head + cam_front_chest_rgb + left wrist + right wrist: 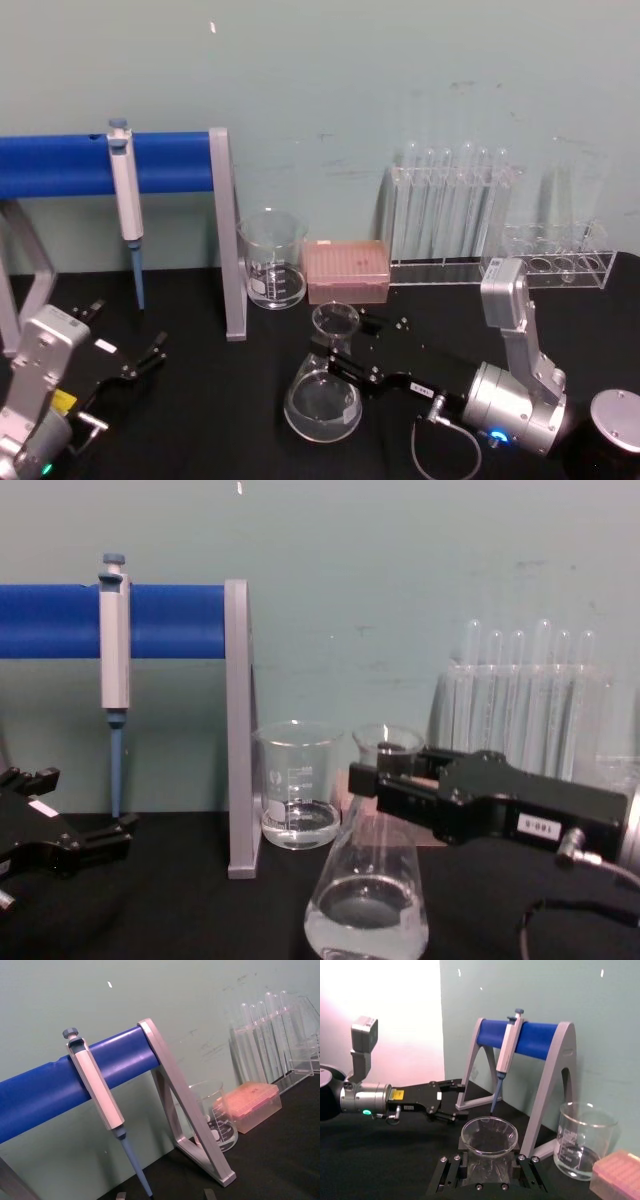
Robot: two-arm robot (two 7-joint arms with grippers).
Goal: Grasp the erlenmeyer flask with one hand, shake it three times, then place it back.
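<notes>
Black right pincer (337, 352) grips erlenmeyer flask (322, 405) neck.

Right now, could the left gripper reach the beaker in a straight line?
Probably not straight: the stand's grey leg stands between the left gripper and the beaker. The right gripper holds the flask nearby too.

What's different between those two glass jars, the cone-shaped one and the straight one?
The flask is cone-shaped with a narrow neck; the beaker is straight-sided with white markings. The flask leans, its neck clamped in the right claw; the beaker stands upright, untouched. Both are clear glass holding a little clear liquid.
</notes>
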